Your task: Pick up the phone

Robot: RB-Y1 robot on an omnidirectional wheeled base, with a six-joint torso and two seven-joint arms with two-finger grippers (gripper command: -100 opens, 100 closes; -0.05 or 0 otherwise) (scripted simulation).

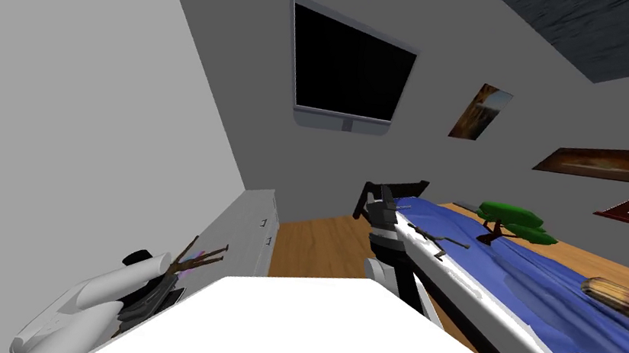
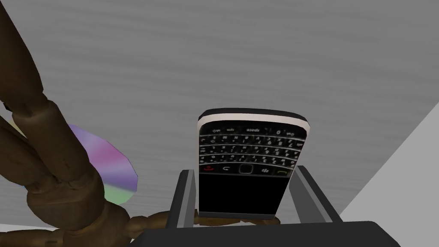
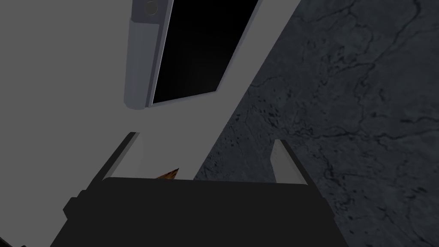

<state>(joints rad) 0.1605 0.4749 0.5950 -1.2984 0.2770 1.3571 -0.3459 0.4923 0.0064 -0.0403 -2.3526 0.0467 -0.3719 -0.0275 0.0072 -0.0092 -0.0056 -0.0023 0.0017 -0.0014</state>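
A brown jointed wooden figure [image 2: 55, 171] crowds close beside the left gripper [image 2: 242, 171]; past the phone [image 2: 253, 141], the far grey surface [image 2: 257, 51] lies open.

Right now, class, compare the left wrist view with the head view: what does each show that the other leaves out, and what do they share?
Left wrist view: a black keypad phone pressed between the left gripper's fingers, against a grey surface, with a purplish disc nearby. Head view: the right gripper raised beside a blue-covered bed, a small green tree and a white drawer unit. Both: the brown jointed wooden figure.
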